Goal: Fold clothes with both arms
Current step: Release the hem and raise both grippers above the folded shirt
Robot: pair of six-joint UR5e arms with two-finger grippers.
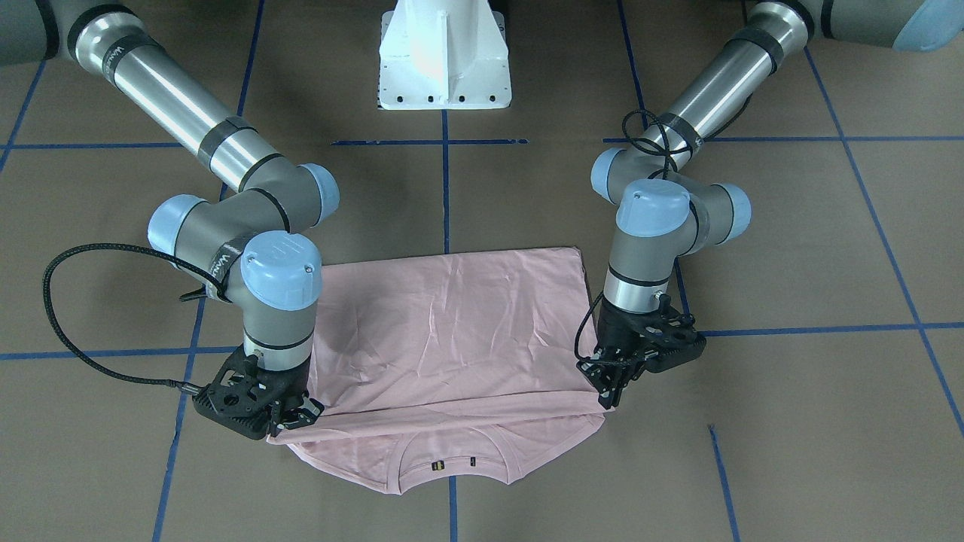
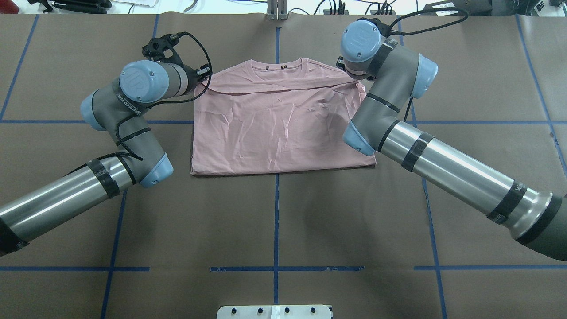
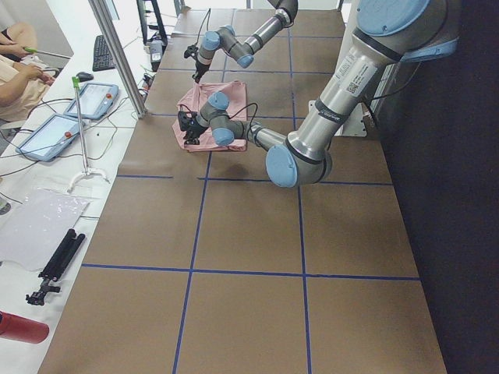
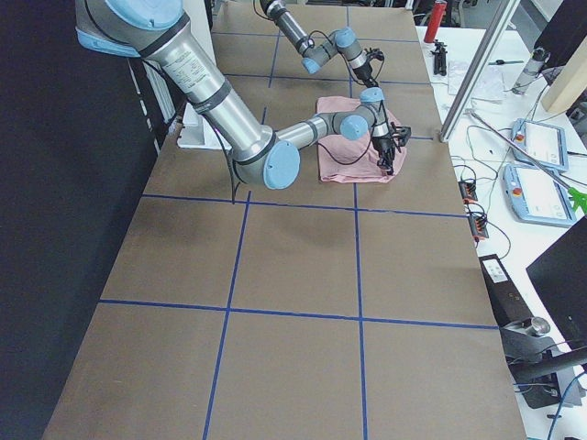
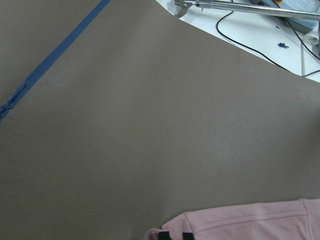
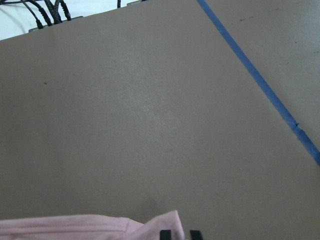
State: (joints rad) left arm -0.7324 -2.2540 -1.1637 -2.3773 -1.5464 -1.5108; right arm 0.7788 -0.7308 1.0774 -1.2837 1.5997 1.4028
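Pink T-shirt [image 1: 452,324] lies folded on the table [image 1: 798,429]; left hand [image 1: 611,391] and right hand [image 1: 292,420] each start to let go of its upper layer

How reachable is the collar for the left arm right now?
Likely reachable: the collar lies uncovered past the folded edge, nothing between it and the left gripper. That gripper is already opening to release the T-shirt corner.

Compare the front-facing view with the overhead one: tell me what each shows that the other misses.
Only the front-facing view plainly shows the left gripper and right gripper letting go of the folded shirt's corners. Only the overhead view shows cables beyond the table's far edge; there the wrists mostly hide the grippers. Both show the shirt folded over short of its collar, and blue tape lines.
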